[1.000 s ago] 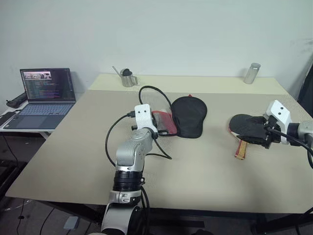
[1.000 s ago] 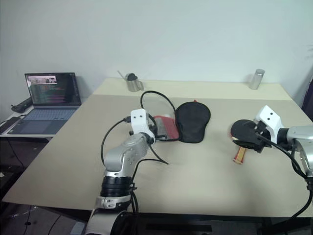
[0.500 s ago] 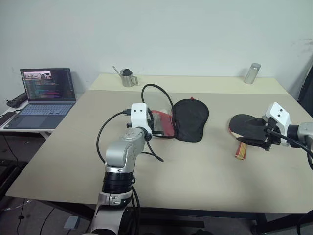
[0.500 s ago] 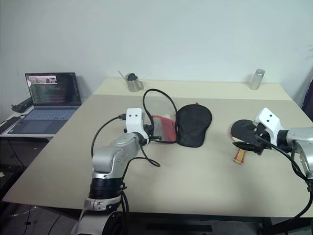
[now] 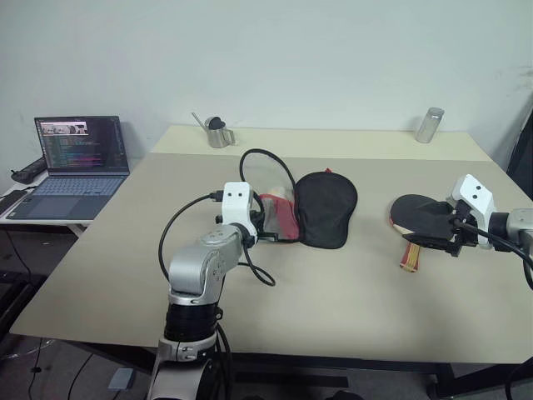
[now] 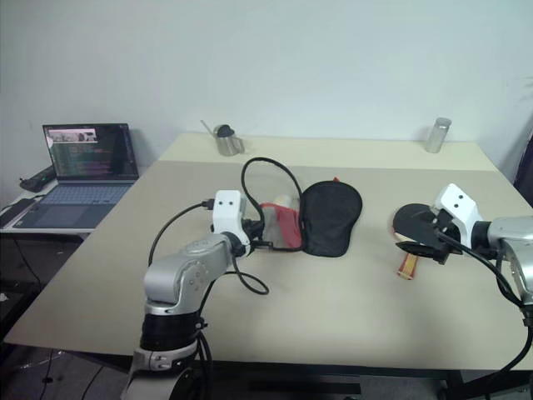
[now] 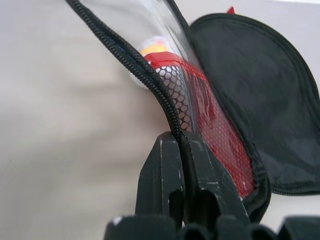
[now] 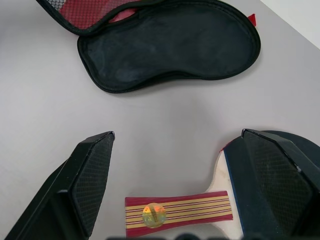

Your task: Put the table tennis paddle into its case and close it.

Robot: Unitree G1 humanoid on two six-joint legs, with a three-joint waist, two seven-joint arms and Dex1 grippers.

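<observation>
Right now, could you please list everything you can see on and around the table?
case: one, black with a red mesh flap, lying open at the table's middle.
table tennis paddle: one, black face, striped wooden handle, on the table to the case's right.
metal pitcher: one, silver, far left of the table.
metal can: one, silver, far right of the table.
laptop: one, dark, open on a side stand to the left.
table: one, beige.
left gripper: shut on the case's zipper edge.
right gripper: open, above the paddle's handle.
</observation>
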